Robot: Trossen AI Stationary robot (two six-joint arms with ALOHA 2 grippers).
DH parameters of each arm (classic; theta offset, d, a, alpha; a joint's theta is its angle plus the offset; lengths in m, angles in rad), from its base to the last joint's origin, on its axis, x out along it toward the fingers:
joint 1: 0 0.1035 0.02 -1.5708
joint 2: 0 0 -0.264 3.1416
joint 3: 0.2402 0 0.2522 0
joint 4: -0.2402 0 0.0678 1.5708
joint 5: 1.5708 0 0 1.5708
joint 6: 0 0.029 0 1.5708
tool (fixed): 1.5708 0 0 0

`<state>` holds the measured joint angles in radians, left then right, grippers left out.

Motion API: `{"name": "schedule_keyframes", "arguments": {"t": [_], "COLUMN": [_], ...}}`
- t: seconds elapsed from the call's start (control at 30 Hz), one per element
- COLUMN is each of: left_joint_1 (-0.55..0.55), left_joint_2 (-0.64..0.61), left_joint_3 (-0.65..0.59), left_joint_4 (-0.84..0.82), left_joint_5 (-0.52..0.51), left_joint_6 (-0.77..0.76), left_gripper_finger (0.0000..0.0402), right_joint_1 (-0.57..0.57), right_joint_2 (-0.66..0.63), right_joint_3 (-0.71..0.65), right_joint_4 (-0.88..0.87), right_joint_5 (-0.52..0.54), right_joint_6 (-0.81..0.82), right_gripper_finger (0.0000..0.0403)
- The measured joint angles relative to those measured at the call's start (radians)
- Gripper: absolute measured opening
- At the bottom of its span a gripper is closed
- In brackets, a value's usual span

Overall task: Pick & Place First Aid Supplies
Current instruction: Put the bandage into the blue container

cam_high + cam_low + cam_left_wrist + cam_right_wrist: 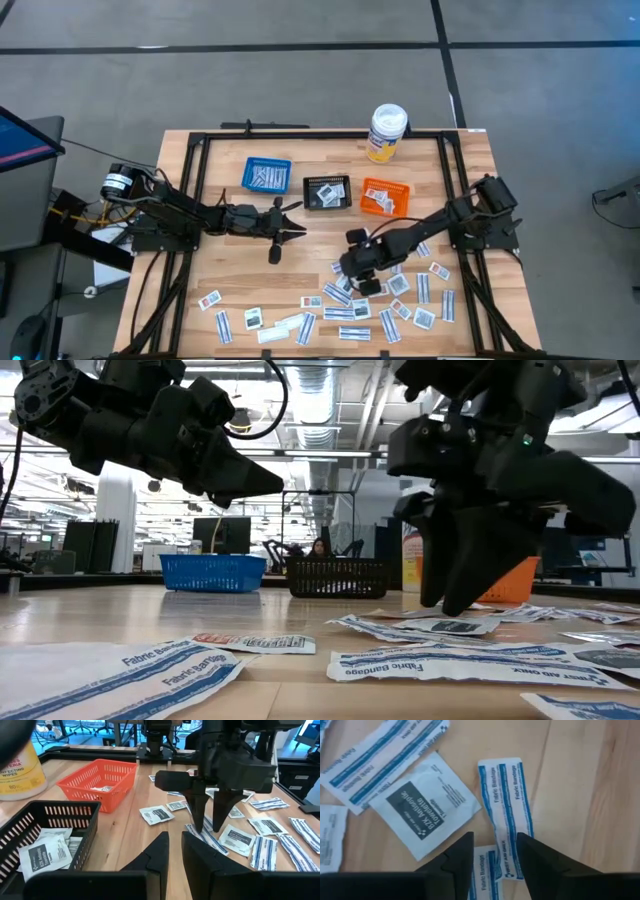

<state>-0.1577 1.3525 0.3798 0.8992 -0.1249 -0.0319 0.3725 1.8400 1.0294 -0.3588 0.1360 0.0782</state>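
Light wooden table: right gripper hangs low over the scattered flat white first aid packets, fingers parted, empty. Narrow blue-striped fabric bandage strip lies straight ahead, long axis running between the fingers; white square antiseptic towelette packet crowds one side. Left gripper waits mid-table, nearly closed, empty.

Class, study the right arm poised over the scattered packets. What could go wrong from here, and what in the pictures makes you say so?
The right gripper has open jaws straddling a fabric bandage strip lying flat on the table; they may slide off it. An antiseptic towelette packet and another strip crowd it, so two could lift together.
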Motion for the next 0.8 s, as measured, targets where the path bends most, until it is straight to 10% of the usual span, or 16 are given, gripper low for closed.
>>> {"name": "schedule_keyframes", "arguments": {"t": [0.8], "left_joint_1": [0.000], "left_joint_2": [0.000], "left_joint_3": [0.000], "left_joint_4": [0.000], "left_joint_5": [0.000], "left_joint_6": [-0.003], "left_gripper_finger": [0.0053], "right_joint_1": [-0.077], "right_joint_2": [-0.034], "right_joint_3": [-0.008], "right_joint_4": [-0.017], "right_joint_5": [-0.137], "right_joint_6": [0.020], "right_gripper_finger": [0.0012]}}
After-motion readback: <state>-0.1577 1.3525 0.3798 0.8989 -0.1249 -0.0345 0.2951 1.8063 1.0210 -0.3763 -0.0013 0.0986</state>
